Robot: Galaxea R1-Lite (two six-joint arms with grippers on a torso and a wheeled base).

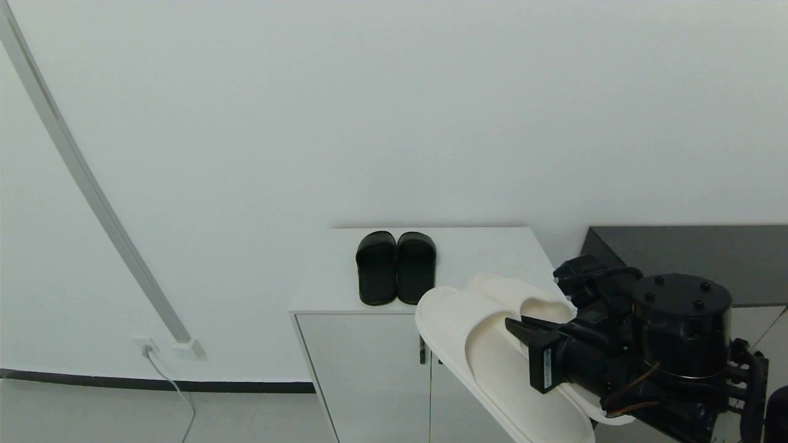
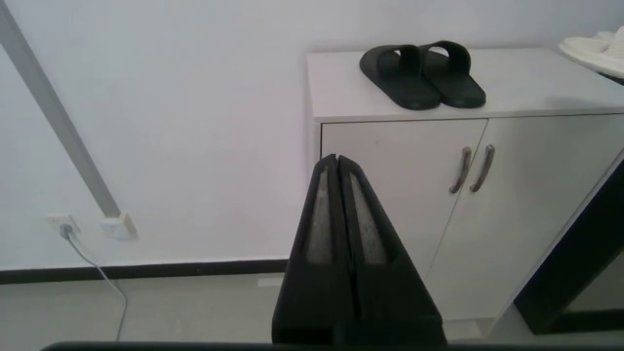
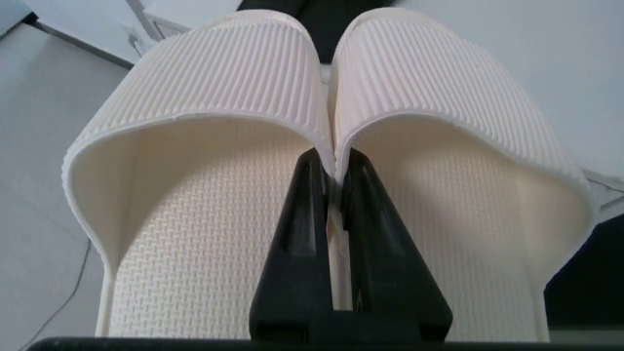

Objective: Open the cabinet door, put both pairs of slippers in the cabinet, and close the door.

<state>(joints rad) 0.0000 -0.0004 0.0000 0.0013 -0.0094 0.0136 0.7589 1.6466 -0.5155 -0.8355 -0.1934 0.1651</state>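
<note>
The white slippers (image 1: 486, 351) are covering most of the door handles (image 1: 422, 351) on the cabinet (image 1: 363, 369), whose doors the head view's lower edge is cutting off.

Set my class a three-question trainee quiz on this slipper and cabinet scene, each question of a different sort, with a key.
1. True or false: both cabinet doors are shut.
2. Which pair is held by the right gripper? A) black slippers B) white slippers
3. Fill in: the black slippers lie side by side on ____ of the cabinet.
Key: 1 true; 2 B; 3 top.
</note>
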